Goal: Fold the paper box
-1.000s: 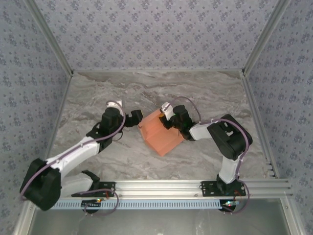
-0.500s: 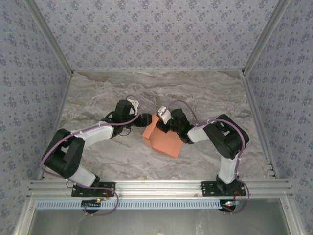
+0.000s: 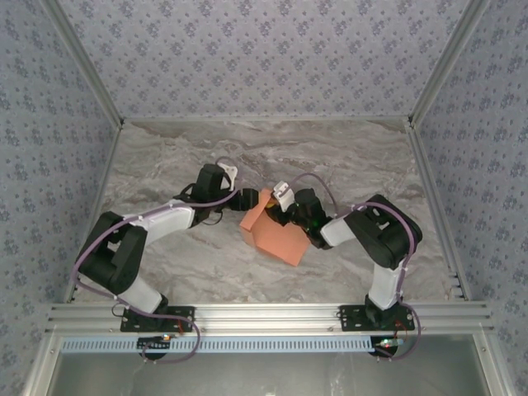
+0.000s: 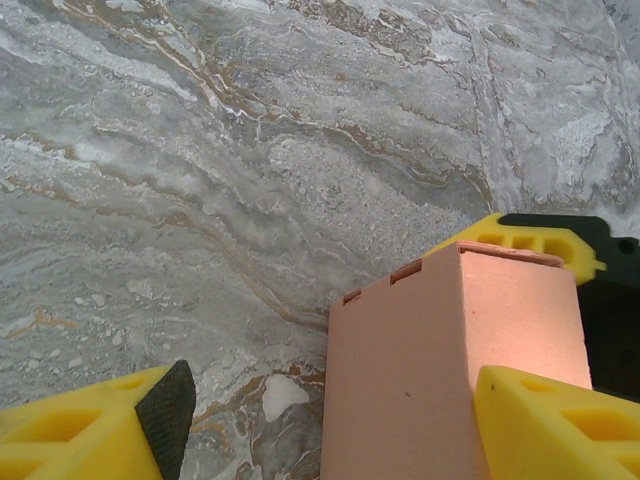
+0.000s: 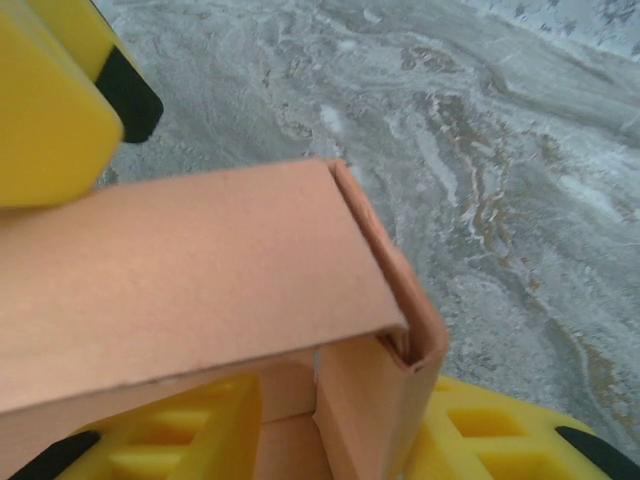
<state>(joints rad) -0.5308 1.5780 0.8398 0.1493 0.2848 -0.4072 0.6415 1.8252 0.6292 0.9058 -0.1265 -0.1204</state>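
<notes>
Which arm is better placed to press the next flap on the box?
Left, probably. The right hand looks part open around a wall of the paper box; the left hand is open at the box's edge, free to push.

Table (image 3: 165, 165), grey marble-veined top; walls (image 3: 264, 58) on three sides, blue-grey floral print; slanted metal posts (image 3: 82, 62) at the far corners; aluminium rail (image 3: 272, 315) along near edge, slotted strip (image 3: 272, 344) just beneath
</notes>
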